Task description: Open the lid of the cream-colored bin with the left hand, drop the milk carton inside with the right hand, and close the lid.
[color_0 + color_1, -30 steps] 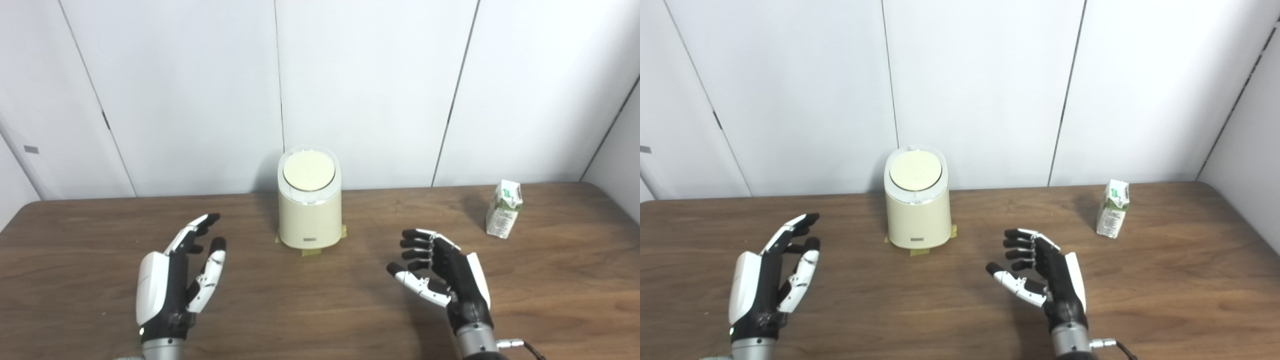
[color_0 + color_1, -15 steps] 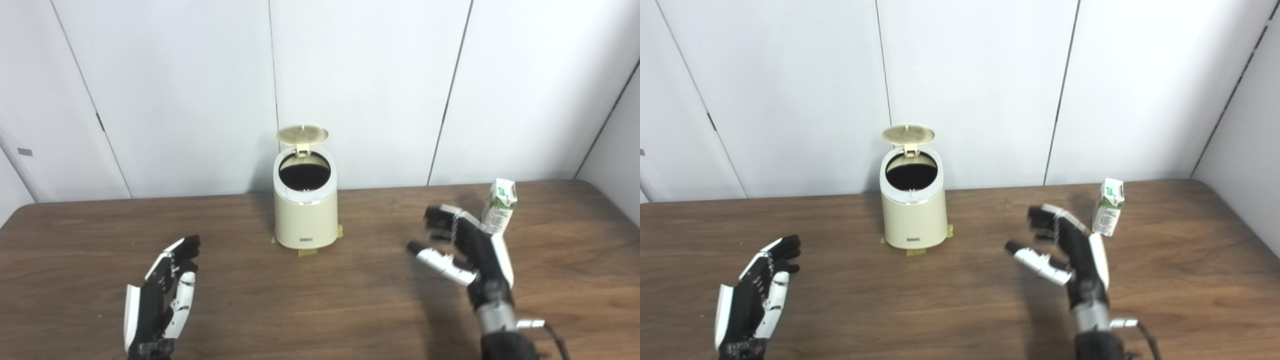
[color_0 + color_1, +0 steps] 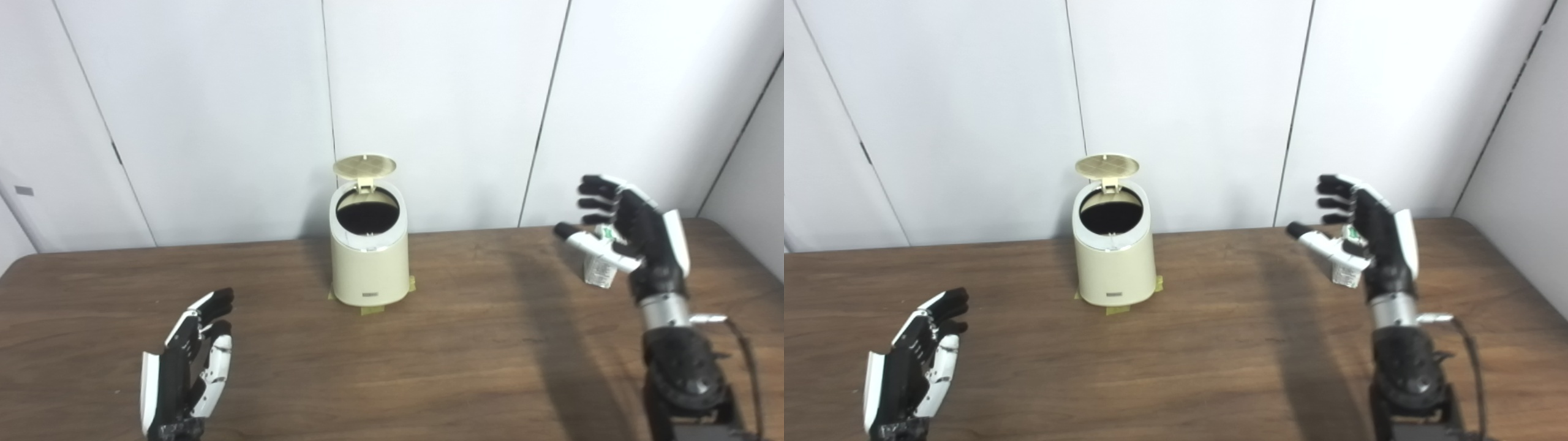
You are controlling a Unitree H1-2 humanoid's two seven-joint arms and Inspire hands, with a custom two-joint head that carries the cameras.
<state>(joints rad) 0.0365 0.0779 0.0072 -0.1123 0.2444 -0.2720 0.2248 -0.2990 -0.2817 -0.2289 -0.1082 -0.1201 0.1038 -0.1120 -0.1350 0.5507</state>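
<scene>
**Inspector A:** The bin (image 3: 369,260) is standing at the back middle of the table (image 3: 465,361), close to the wall (image 3: 429,92). Its lid (image 3: 364,165) is standing raised on the rear hinge, and the dark mouth is showing. Tape (image 3: 371,309) is peeking out under the base.

**Inspector B:** The left hand (image 3: 184,373) is hovering low at the near left, well apart from the bin, fingers loosely extended and holding nothing. The right hand (image 3: 1363,226) is raised at the far right, fingers spread wide, thumb pointing toward the bin.

**Inspector A:** The carton (image 3: 1346,269) is sitting behind that hand, mostly covered. I cannot tell whether the fingers are touching it.

**Inspector B:** The views are agreeing there. In the left eye view the carton (image 3: 599,269) is showing below the thumb with a scrap of green print by the palm. In the right eye view its lower white face is showing beside the wrist, with a bit of green print by the palm.

**Inspector A:** Writing?

**Inspector B:** A small dark label is sitting low on the bin's front; its text is too small to read. The carton's print is also illegible. A cable (image 3: 744,355) is trailing from the right forearm.
</scene>
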